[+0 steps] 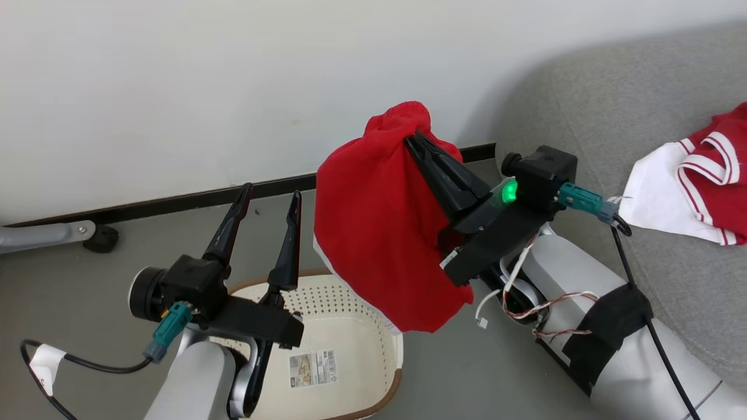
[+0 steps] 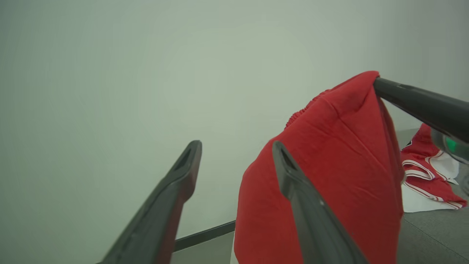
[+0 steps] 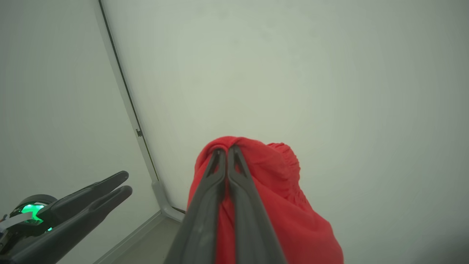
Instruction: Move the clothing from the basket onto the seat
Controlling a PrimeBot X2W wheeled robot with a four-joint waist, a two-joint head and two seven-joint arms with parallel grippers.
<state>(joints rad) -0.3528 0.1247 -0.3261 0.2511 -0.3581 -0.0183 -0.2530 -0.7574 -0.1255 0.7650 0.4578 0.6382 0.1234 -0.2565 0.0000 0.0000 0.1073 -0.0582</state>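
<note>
Head view comes in bright and crisp, soft even light all round, no glare off the white wall (image 1: 233, 87). A faint, blurry shadow hugs the sofa (image 1: 613, 105) where it meets that wall. The red cloth (image 1: 379, 221) is richly saturated, its folds gently shaded. A green lamp (image 1: 509, 191) glows sharp just beside the cloth. Over to the wrist views: dimmer, hazy, a grey-green cast, corners darkening. The left gripper (image 2: 236, 145) has its fingers (image 2: 161, 205) soft and out of focus up close. The wall trim (image 3: 124, 95) bows, a wide-angle bend.
</note>
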